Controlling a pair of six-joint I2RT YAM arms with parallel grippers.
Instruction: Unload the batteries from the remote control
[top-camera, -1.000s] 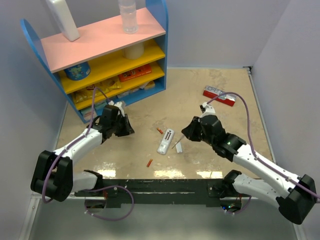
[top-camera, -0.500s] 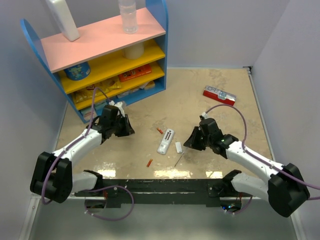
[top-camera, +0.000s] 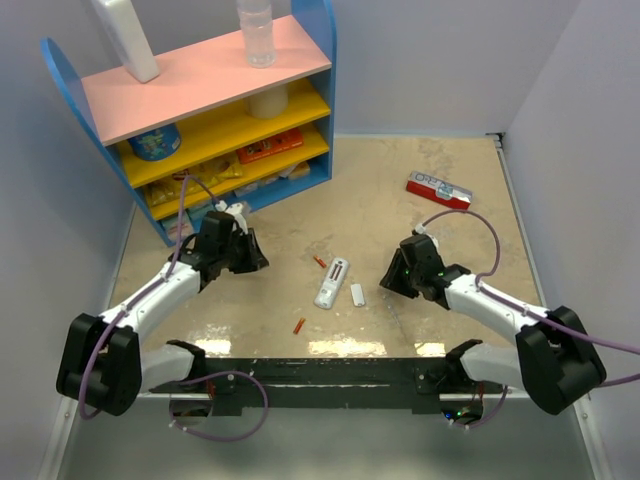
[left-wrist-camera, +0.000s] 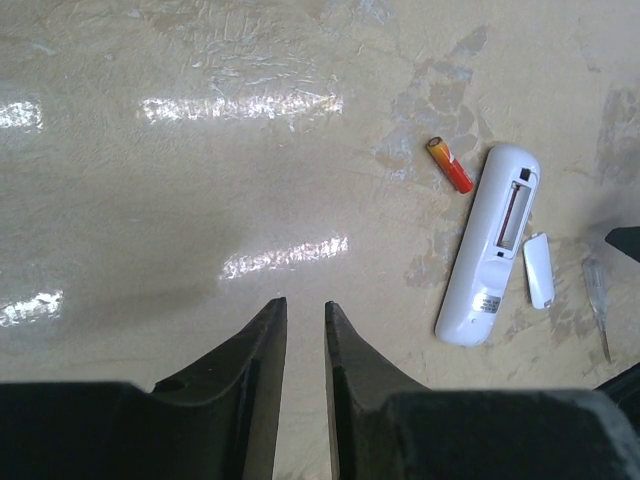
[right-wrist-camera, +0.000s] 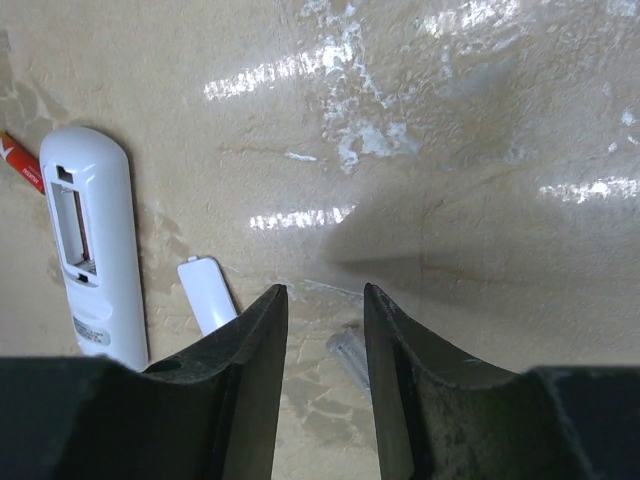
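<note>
Left wrist: remote control (left-wrist-camera: 490, 245) bay looks empty, 2 batteries (top-camera: 320, 262) out — we'd back left pincer (left-wrist-camera: 305, 320) and right pincer (right-wrist-camera: 325, 300), both parted, empty, away.

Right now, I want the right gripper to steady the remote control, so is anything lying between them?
Yes. The small white cover lies flat between the right gripper and the remote control, close beside the remote without touching it. A thin clear stick lies nearer the gripper.

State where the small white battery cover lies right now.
In the top view the battery cover lies on the table just right of the remote control, not touching it, between it and the right gripper.
</note>
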